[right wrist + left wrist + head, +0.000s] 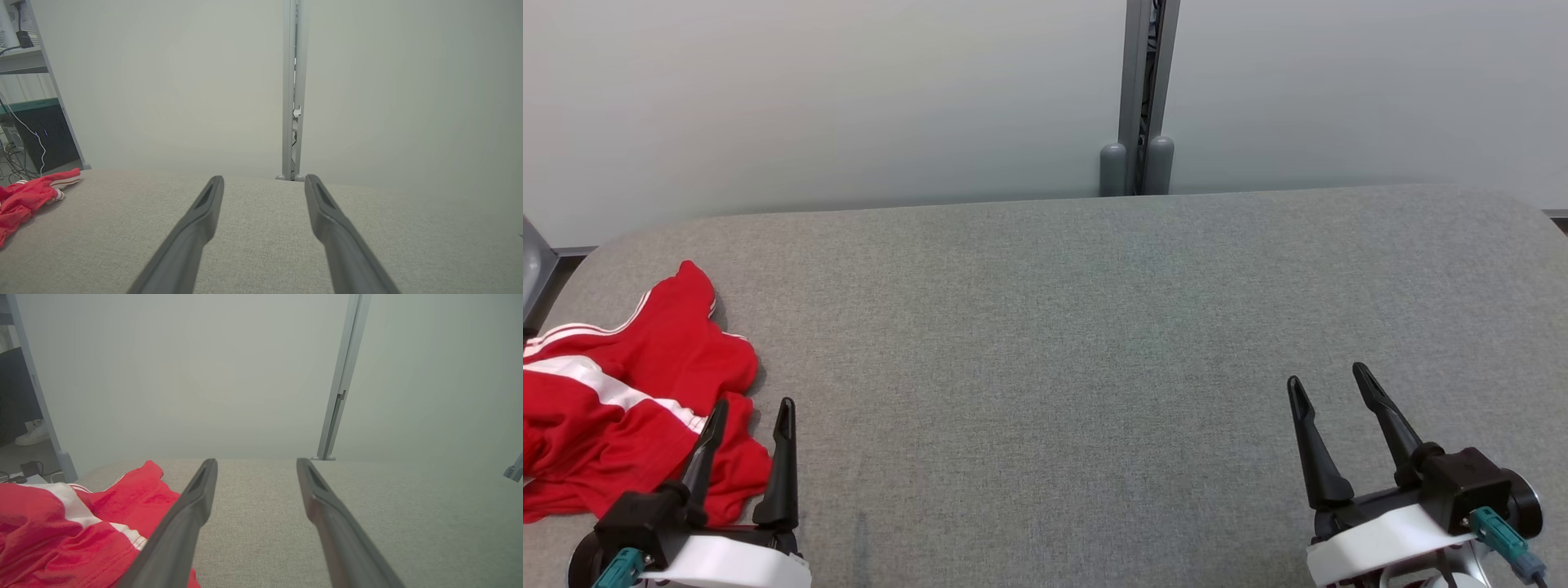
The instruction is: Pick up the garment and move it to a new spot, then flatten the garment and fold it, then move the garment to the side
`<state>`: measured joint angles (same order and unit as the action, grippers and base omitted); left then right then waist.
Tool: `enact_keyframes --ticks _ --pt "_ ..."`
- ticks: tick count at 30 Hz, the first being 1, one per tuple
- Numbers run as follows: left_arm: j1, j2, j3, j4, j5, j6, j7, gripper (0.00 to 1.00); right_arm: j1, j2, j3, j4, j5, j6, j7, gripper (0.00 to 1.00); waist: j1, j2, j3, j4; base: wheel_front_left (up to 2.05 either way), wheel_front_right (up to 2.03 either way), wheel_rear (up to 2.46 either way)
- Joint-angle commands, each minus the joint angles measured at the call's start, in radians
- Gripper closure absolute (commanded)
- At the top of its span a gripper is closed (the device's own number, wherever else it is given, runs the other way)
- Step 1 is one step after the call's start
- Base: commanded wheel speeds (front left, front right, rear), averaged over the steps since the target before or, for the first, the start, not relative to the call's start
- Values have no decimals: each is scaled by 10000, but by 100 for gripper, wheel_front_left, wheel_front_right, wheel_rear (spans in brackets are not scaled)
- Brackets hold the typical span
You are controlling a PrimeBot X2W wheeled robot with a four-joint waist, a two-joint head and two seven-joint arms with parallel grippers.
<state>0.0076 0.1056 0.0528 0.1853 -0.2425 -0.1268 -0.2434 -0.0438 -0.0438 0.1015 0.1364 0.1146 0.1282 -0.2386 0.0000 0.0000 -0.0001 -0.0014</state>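
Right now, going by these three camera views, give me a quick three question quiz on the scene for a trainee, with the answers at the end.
1. True or false: the left gripper is shut on the red garment.
2. Where on the grey table does the garment lie? A) at the far right, B) in the centre, C) at the left side, by the left gripper.
3. Fill the blank: the right gripper hangs over bare table with its jaws ____.

Key: 1 false, its jaws stand apart and hold nothing; 2 C; 3 open.
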Motion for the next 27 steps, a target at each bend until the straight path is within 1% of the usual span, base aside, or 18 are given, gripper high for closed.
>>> enact_keyframes --ticks 1,11,27 --pt "-26 59 17 -1 243 -62 -78 0 42 -100 -9 -96 -241 42 -151 0 0 0 -5 -1 0 0 0" --pt "-45 138 4 43 723 -44 -234 0 34 -109 -44 -151 -803 36 -309 0 0 0 21 -22 0 0 0" --pt "-33 108 66 143 570 -45 -223 0 44 -108 -100 -103 -472 36 -288 0 0 0 -4 -30 0 0 0"
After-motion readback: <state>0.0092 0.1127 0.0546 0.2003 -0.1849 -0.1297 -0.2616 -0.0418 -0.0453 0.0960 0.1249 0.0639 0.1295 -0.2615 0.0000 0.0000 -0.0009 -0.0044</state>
